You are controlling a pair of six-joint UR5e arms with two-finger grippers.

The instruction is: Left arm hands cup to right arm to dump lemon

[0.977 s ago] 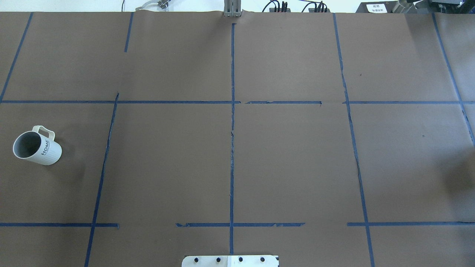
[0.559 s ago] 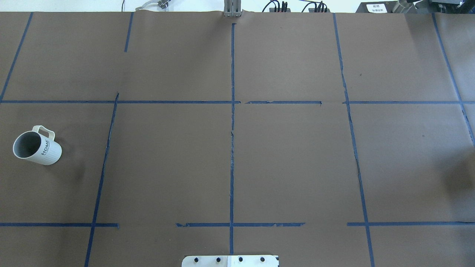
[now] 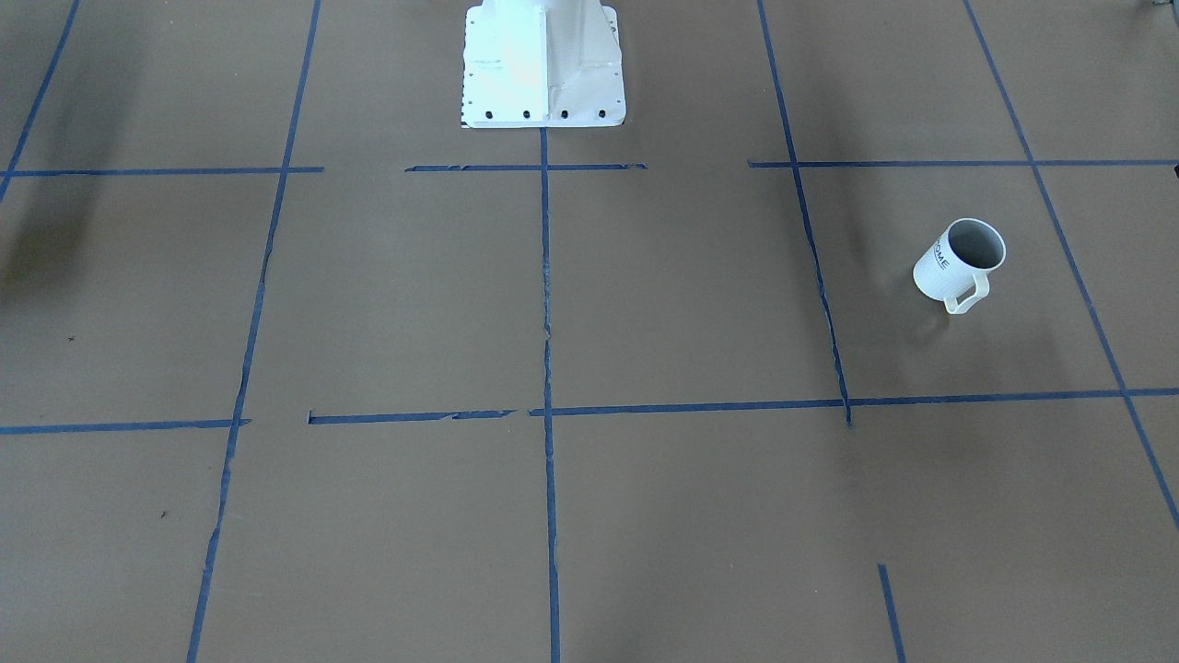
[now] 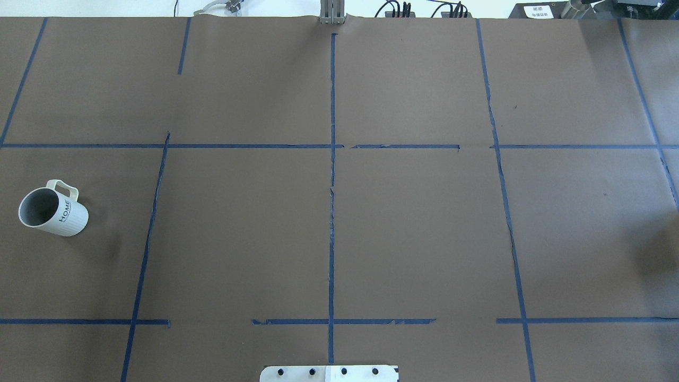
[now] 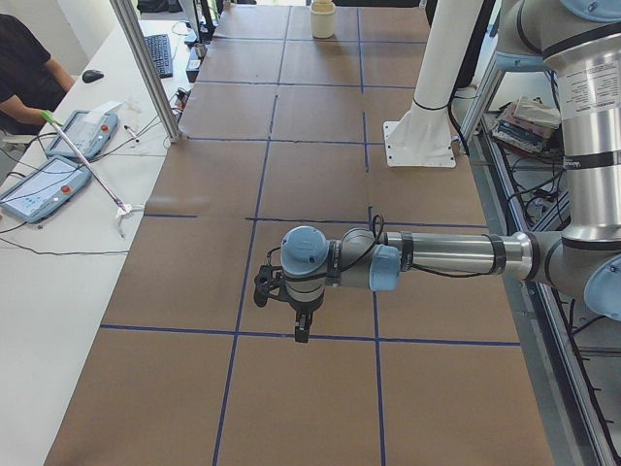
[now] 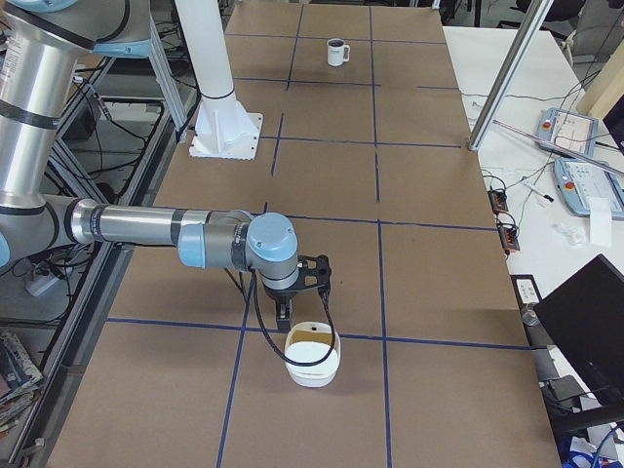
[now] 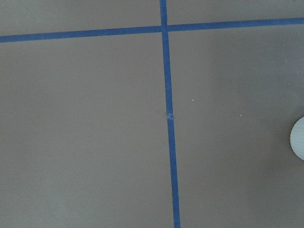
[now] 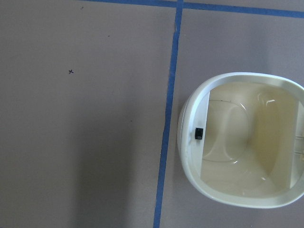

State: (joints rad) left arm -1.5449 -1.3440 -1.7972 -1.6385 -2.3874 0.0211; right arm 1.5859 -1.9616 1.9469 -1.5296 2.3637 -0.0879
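The cup [image 4: 53, 212], a white mug with a grey inside and black "HOME" lettering, stands at the table's left in the overhead view, handle toward the far side. It also shows in the front-facing view [image 3: 958, 262] and far off in the exterior right view [image 6: 337, 52]. No lemon shows. My left gripper [image 5: 301, 325] shows only in the exterior left view, where the arm hides the cup. I cannot tell if it is open. My right gripper [image 6: 284, 317] hangs over a white bowl [image 6: 314, 378], and I cannot tell its state.
The bowl [image 8: 187, 123] looks empty in the right wrist view. A white ribbed edge [image 7: 298, 145] shows at the left wrist view's right border. A white post stands midway along the table's edge. An operator [image 5: 24, 68] and pendants [image 5: 44, 184] are beside the table.
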